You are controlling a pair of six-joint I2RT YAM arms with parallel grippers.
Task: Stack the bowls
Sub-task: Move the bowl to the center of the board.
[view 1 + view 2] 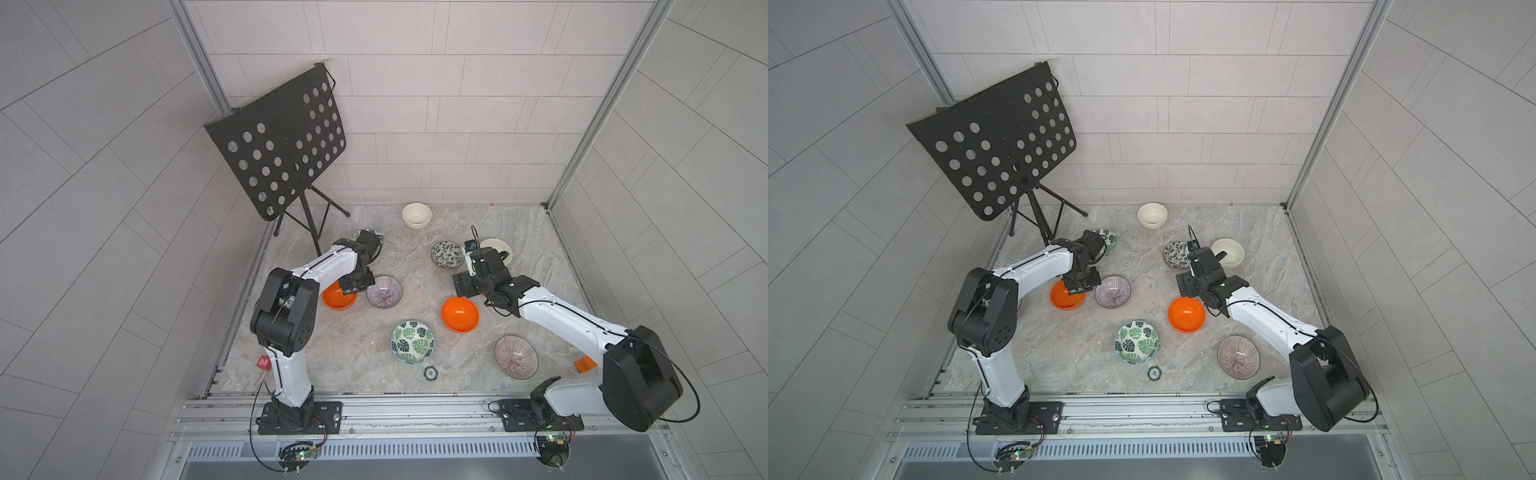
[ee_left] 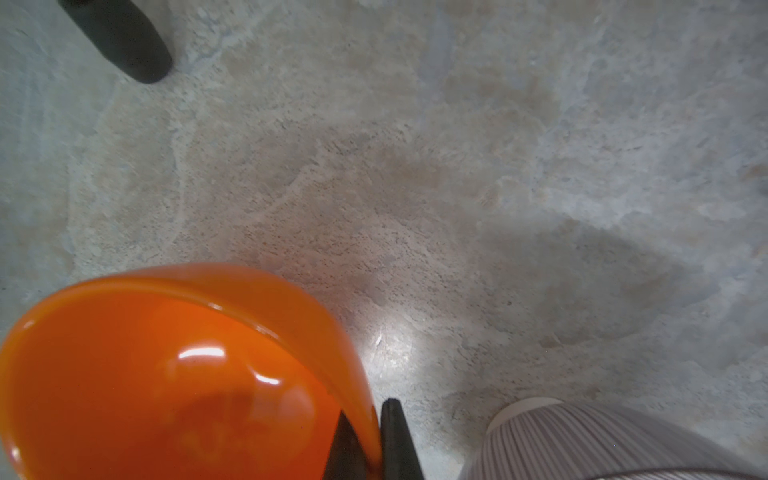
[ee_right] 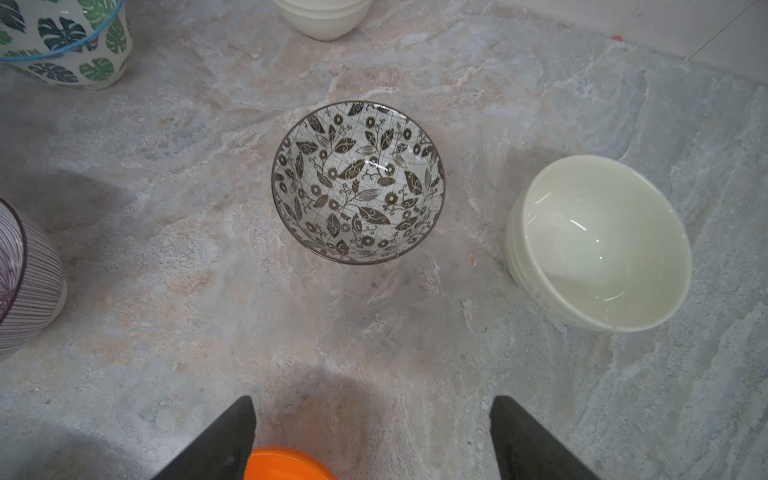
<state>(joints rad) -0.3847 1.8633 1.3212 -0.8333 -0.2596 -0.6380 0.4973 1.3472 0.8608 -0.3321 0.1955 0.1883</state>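
Note:
My left gripper (image 2: 372, 436) is shut on the rim of a plain orange bowl (image 2: 166, 382), one finger inside and one outside; in a top view this bowl (image 1: 337, 300) lies half under the left wrist, beside a purple striped bowl (image 1: 384, 291). My right gripper (image 3: 372, 401) is open and empty above bare table, between a second orange bowl (image 1: 460, 314) and a black-and-white leaf bowl (image 3: 358, 183). A cream bowl (image 3: 602, 245) stands beside that one. Other bowls: cream (image 1: 417, 215) at the back, green leaf (image 1: 412, 341), purple (image 1: 516, 356), and a green leaf bowl (image 1: 377, 240) partly hidden behind the left arm.
A black perforated music stand (image 1: 276, 145) rises at the back left, one foot (image 2: 124, 37) near the left gripper. A tiny green-rimmed disc (image 1: 430, 372) lies by the front edge. Small red (image 1: 264, 362) and orange (image 1: 584, 364) pieces sit at the table's sides. Walls enclose three sides.

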